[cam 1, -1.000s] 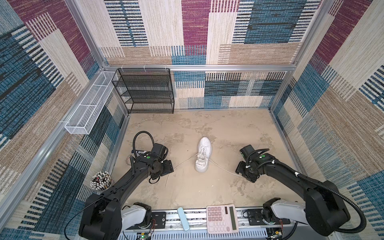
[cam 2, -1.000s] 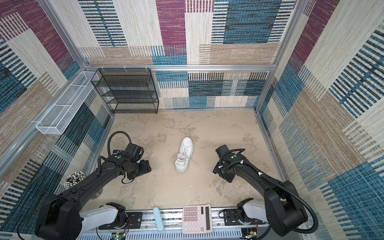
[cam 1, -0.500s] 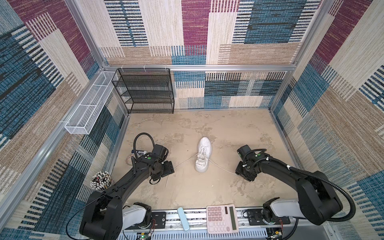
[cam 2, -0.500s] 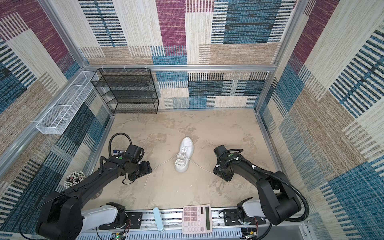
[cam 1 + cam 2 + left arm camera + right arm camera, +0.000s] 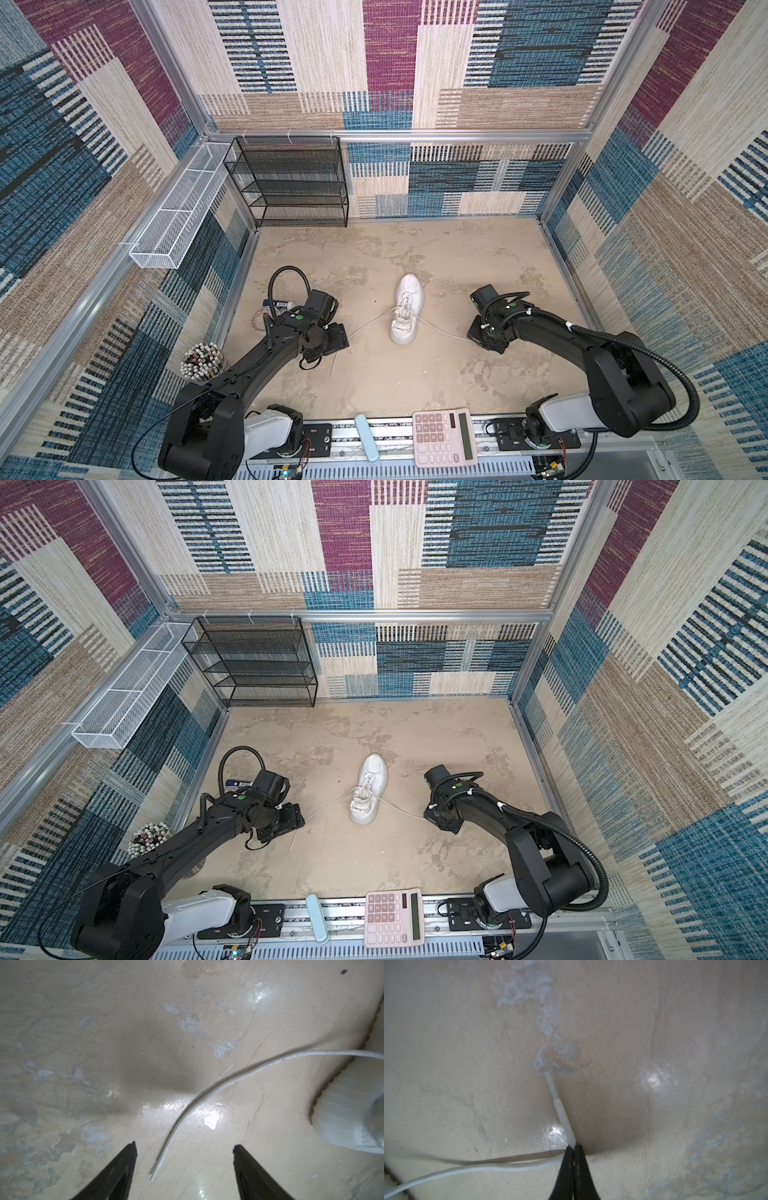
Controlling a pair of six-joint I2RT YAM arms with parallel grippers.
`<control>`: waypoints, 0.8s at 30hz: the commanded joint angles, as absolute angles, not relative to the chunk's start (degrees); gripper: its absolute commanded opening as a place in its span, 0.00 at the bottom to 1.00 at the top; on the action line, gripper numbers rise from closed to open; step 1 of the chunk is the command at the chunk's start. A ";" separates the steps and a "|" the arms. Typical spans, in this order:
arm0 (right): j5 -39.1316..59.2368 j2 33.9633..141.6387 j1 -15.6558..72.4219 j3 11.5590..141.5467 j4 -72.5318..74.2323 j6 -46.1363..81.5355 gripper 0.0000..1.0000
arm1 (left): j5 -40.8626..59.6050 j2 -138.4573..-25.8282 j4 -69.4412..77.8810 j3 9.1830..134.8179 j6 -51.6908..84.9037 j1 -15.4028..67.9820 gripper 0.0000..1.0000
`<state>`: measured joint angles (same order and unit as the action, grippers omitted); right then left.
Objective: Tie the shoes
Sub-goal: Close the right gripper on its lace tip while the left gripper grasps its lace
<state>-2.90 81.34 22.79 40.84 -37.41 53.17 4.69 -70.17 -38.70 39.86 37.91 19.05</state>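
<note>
We are pinching the thin white right lace (image 5: 562,1116) just behind its stiff tip with our right hand (image 5: 573,1147), its fingers pressed together low on the mottled beige bench (image 5: 374,386), so that end is secured for crossing. Our left hand (image 5: 184,1145) is hovering spread, with the thin white left lace (image 5: 234,1079) ending between its fingers, ready for closing. The all-white low-top sneaker (image 5: 406,309) is lying between both hands, and both arms are reaching downward and inward.

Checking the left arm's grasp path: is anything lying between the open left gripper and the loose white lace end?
Nothing visible: the thin white lace end lies on the beige tabletop between the open jaws of the left gripper.
</note>
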 commanded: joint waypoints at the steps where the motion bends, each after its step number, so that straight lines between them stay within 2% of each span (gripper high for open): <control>1: -5.39 80.46 22.78 41.65 -36.91 52.40 0.00 | 4.22 -70.51 -38.66 40.16 38.35 19.39 0.76; 10: -4.66 77.17 22.78 43.09 -35.50 50.71 0.00 | 4.61 -74.09 -38.67 41.26 38.51 20.45 0.69; 15: -4.91 75.53 22.82 44.35 -36.04 49.97 0.00 | 5.58 -79.70 -40.18 45.11 38.13 20.48 0.55; 24: -4.20 72.42 22.78 44.60 -36.20 49.12 0.00 | 1.76 -86.39 -42.89 48.20 33.49 21.86 0.44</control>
